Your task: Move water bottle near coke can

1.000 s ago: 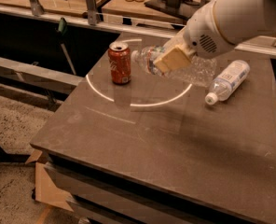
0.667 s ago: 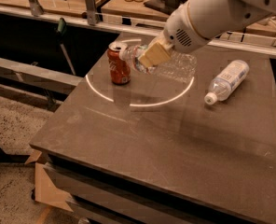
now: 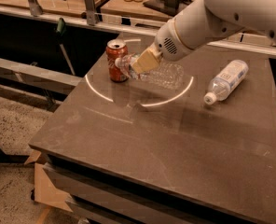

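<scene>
The coke can (image 3: 116, 59), red-orange with a silver top, stands upright at the back left of the dark table (image 3: 166, 143). The water bottle (image 3: 163, 74), clear and ribbed, is sideways above the table just right of the can, its neck end close to or touching the can. My gripper (image 3: 143, 62) comes in from the upper right on a white arm and is opening around the water bottle near its neck. Its tan fingers (image 3: 147, 59) hide that part of the bottle.
A shorter smooth bottle (image 3: 226, 80) with a large white label lies on its side at the right of the table. A bright arc of reflected light runs across the tabletop below the can. A railing and shelves stand behind the table.
My gripper has carried the water bottle leftward and down, from the table's middle to right beside the coke can. The other bottle has not moved.
</scene>
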Robot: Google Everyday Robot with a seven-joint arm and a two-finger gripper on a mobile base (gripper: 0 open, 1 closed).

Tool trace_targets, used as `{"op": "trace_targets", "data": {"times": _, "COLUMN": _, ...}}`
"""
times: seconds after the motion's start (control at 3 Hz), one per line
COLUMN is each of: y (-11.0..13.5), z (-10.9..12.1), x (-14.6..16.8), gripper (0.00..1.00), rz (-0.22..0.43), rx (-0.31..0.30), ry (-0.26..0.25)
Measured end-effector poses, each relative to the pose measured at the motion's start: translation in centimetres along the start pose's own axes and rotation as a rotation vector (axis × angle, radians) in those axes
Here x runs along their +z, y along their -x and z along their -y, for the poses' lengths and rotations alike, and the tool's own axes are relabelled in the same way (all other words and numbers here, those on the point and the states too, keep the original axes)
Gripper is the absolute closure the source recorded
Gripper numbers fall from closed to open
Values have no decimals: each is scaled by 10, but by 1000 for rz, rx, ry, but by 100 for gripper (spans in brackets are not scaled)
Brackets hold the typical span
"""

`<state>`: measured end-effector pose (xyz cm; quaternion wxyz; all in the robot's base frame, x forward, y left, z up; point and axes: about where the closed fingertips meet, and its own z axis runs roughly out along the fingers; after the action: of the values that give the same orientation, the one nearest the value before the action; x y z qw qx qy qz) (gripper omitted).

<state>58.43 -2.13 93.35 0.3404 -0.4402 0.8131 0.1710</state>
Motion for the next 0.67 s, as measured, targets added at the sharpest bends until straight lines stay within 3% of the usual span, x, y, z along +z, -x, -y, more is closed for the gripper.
{"op": "trace_targets", "data": {"times": 0.67, "y": -25, "z": -12, "x": 24, "gripper": 36, "rz": -7, "rx": 37, "ry": 70}}
